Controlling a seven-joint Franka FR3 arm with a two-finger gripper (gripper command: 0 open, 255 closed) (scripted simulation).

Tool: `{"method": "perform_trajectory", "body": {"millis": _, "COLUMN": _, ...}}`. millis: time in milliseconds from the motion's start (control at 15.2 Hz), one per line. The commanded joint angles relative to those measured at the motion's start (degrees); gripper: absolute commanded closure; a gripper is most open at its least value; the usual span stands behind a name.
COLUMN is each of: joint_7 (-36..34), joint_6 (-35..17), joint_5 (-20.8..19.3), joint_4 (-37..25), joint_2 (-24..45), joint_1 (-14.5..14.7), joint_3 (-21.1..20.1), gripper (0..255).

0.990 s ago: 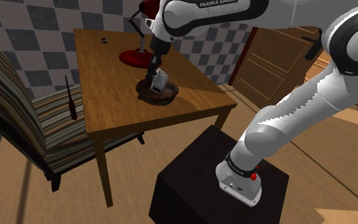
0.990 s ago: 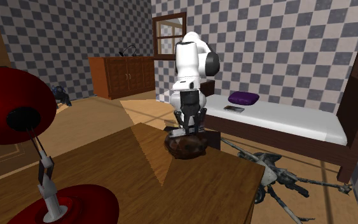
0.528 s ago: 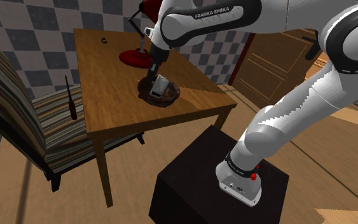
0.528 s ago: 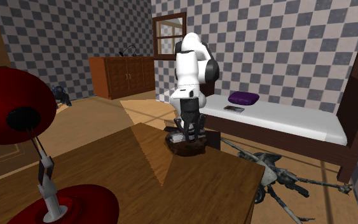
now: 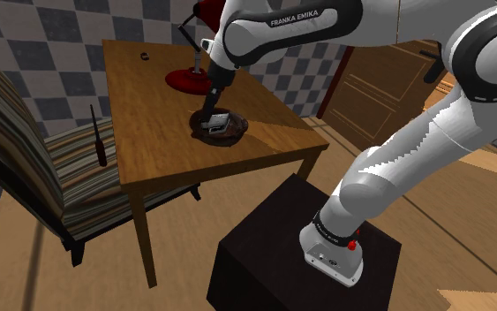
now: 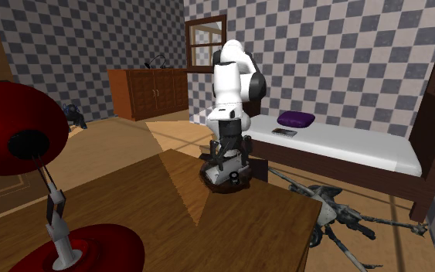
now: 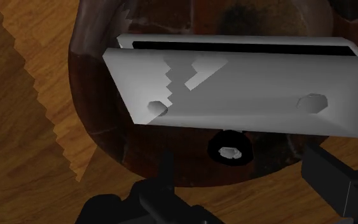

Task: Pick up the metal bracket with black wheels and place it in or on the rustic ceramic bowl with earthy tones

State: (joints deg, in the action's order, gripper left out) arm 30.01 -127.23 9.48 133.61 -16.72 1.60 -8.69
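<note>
The metal bracket (image 7: 234, 89), a grey plate with bolt heads and a black wheel (image 7: 229, 147) beneath it, lies flat across the dark brown bowl (image 7: 101, 95). My gripper (image 7: 247, 173) hovers just above it, open, its fingers (image 7: 329, 175) standing apart and clear of the plate. In the shoulder view the bracket (image 5: 215, 121) rests in the bowl (image 5: 236, 132) near the front edge of the wooden table (image 5: 149, 150), with the gripper (image 5: 211, 109) right over it. The second exterior view has the bracket (image 6: 232, 175) in the bowl (image 6: 217, 184) below the gripper (image 6: 229, 159).
A red desk lamp (image 5: 189, 78) stands on the table just behind the bowl, large in the second exterior view's left (image 6: 22, 147). A striped armchair (image 5: 26, 168) with a dark tool (image 5: 99, 137) flanks the table. My stand (image 5: 299, 256) is nearby. A bed (image 6: 339, 143) lies beyond.
The gripper came down over the bowl holding the bracket upright, then opened. The bracket now lies flat in the bowl, free of the fingers.
</note>
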Motion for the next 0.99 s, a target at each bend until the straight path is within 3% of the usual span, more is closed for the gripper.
{"method": "perform_trajectory", "body": {"millis": 0, "joint_7": 0.0, "joint_6": 0.0, "joint_5": 0.0, "joint_4": 0.0, "joint_2": 0.0, "joint_1": 0.0, "joint_3": 0.0, "gripper": 0}}
{"method": "perform_trajectory", "body": {"millis": 132, "joint_7": 0.0, "joint_6": 0.0, "joint_5": 0.0, "joint_4": 0.0, "joint_2": 0.0, "joint_1": 0.0, "joint_3": 0.0, "gripper": 0}}
{"method": "perform_trajectory", "body": {"millis": 396, "joint_7": 0.0, "joint_6": 7.5, "joint_5": -0.3, "joint_4": -4.1, "joint_2": -3.4, "joint_1": -0.3, "joint_3": 0.8, "gripper": 0}}
{"method": "perform_trajectory", "body": {"millis": 924, "joint_7": 0.0, "joint_6": 7.5, "joint_5": -0.3, "joint_4": -4.1, "joint_2": -3.4, "joint_1": -0.3, "joint_3": 0.8, "gripper": 0}}
